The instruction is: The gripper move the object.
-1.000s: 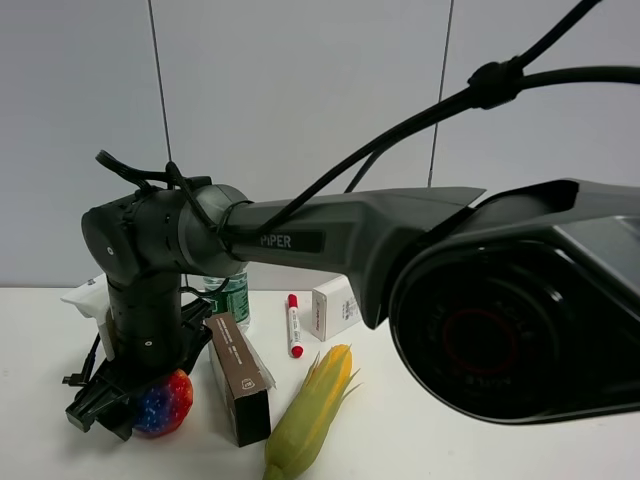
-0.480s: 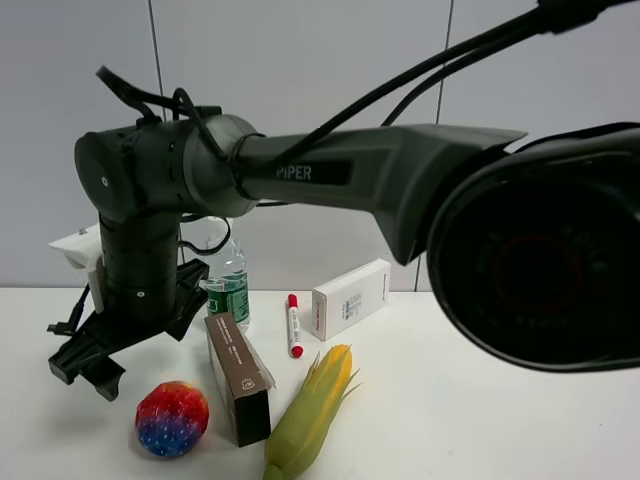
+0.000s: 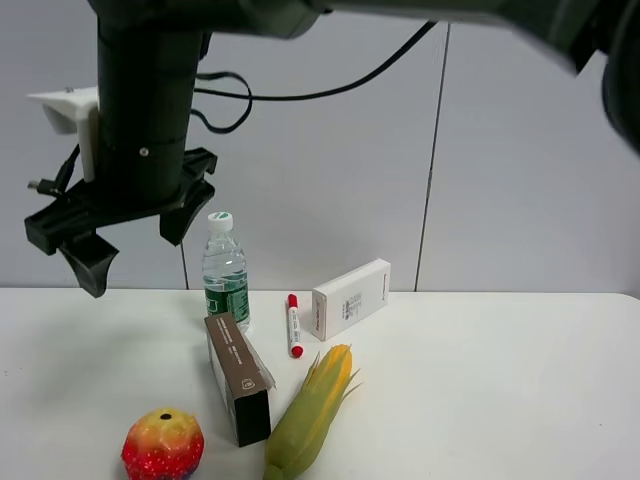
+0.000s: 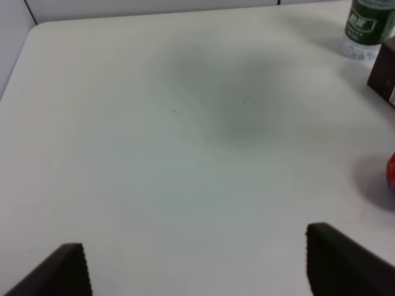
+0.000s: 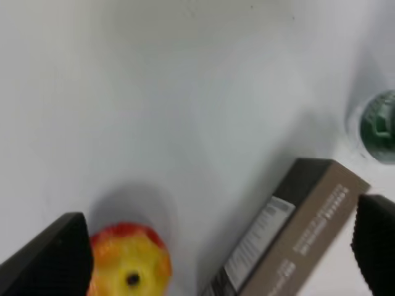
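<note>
The right tool (image 3: pixel 133 250) hangs open high above the ball (image 3: pixel 162 445) on the worktop (image 3: pixel 480 380). The left tool (image 4: pixel 197 262) gapes open too.

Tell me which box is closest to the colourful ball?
The dark brown cardboard box beside the speckled red-yellow ball; the white cardboard box sits farther back.
</note>
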